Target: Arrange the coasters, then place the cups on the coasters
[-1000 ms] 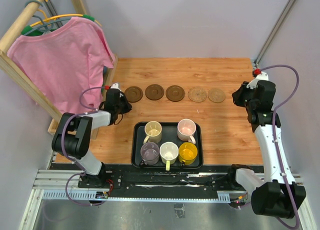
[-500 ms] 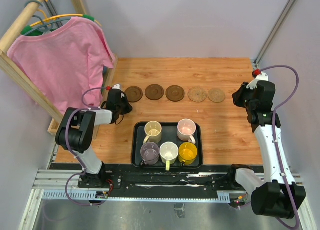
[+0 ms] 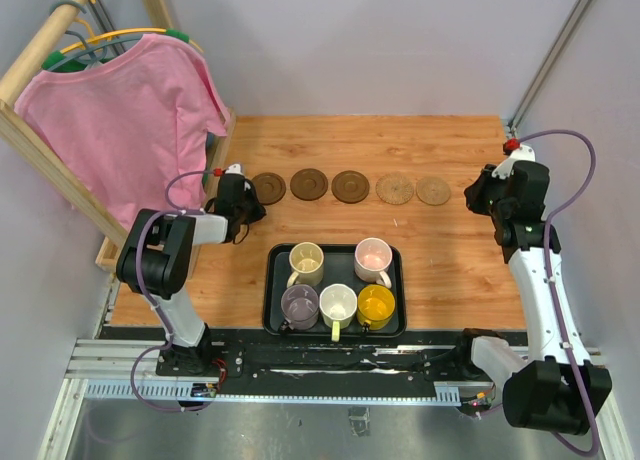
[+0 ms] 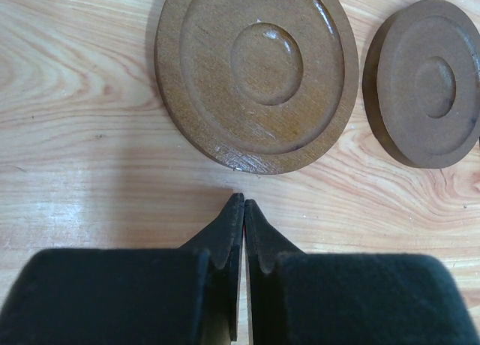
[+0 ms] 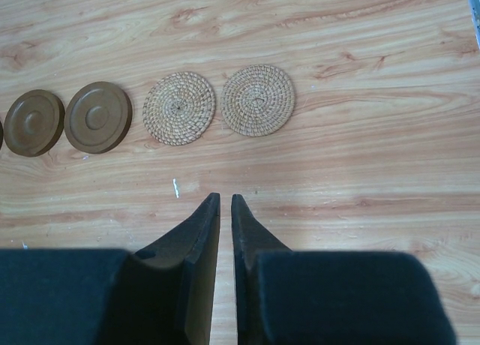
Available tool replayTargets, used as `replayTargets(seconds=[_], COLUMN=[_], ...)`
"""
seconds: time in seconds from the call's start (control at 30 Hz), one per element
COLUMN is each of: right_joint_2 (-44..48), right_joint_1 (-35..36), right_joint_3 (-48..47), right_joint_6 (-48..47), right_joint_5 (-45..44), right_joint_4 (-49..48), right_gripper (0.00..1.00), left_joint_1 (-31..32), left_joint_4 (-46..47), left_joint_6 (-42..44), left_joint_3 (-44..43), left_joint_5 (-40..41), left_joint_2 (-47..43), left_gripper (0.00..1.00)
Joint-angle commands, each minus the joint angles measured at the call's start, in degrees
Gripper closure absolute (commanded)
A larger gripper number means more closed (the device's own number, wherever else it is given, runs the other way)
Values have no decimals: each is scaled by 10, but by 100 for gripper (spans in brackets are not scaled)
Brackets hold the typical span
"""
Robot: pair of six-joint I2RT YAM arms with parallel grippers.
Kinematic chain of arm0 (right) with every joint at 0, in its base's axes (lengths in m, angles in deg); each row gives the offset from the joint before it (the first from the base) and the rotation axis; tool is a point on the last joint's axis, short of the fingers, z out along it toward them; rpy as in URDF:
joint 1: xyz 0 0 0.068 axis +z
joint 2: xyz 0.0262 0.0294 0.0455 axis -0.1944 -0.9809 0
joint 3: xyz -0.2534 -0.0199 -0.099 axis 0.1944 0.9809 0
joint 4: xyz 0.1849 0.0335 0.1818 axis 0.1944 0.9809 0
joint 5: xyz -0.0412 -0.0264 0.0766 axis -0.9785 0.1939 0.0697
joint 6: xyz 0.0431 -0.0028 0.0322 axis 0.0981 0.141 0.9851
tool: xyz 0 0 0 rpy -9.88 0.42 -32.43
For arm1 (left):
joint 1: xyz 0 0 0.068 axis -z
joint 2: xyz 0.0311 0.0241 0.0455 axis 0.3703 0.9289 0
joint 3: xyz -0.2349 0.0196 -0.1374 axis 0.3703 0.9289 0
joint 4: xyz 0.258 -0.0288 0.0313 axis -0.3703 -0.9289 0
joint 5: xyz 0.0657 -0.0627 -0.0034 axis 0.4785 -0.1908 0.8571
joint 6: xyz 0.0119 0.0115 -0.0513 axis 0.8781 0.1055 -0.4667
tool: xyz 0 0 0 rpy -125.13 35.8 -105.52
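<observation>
Five coasters lie in a row across the far half of the table: three dark brown (image 3: pixel 267 188) (image 3: pixel 309 184) (image 3: pixel 351 186) and two tan woven (image 3: pixel 395 189) (image 3: pixel 433 190). Five cups stand in the black tray (image 3: pixel 338 263): cream (image 3: pixel 306 260), pink (image 3: pixel 373 256), grey-lilac (image 3: pixel 299 303), white (image 3: pixel 338 302), amber (image 3: pixel 376 303). My left gripper (image 4: pixel 244 202) is shut and empty, its tips just short of the leftmost brown coaster (image 4: pixel 256 73). My right gripper (image 5: pixel 225 199) is shut but for a thin slit and holds nothing. It hovers some way from the woven coasters (image 5: pixel 179 108) (image 5: pixel 258 100).
A pink shirt (image 3: pixel 120 120) hangs on a wooden rack (image 3: pixel 40 160) that leans over the table's left edge, close to my left arm. A metal post (image 3: pixel 560 50) rises at the far right corner. Grey walls close in the table.
The left arm's elbow has swung inward and its gripper has edged slightly toward the leftmost brown coaster. The right arm, coasters and cups have not moved.
</observation>
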Motion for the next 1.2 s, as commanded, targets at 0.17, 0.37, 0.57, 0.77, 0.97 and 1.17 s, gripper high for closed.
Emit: replayTargets(seconds=[0.17, 0.37, 0.57, 0.77, 0.97, 1.17], right_joint_2=[-3, -6, -10, -15, -19, -27], right_joint_1=[-5, -6, -6, -5, -5, -11], right_joint_3=[1, 0, -2, -3, -3, -14], right_joint_6=[-13, -15, -14, -14, -8, 39], right_joint_5=[-6, -8, -7, -4, -3, -7], right_joint_4=[6, 8, 8, 9, 7, 4], right_gripper=[87, 87, 87, 87, 86, 85], left_joint_1=[-8, -9, -11, -11, -11, -11], left_joint_4=[-5, -7, -9, -11, -20, -39], left_joint_6=[4, 5, 8, 7, 9, 11], left_joint_3=[-10, -16, -24, -23, -17, 1], left_joint_5=[20, 20, 21, 17, 11, 2], left_joint_2=[18, 23, 27, 22, -1, -75], left_gripper=[94, 94, 93, 93, 93, 91])
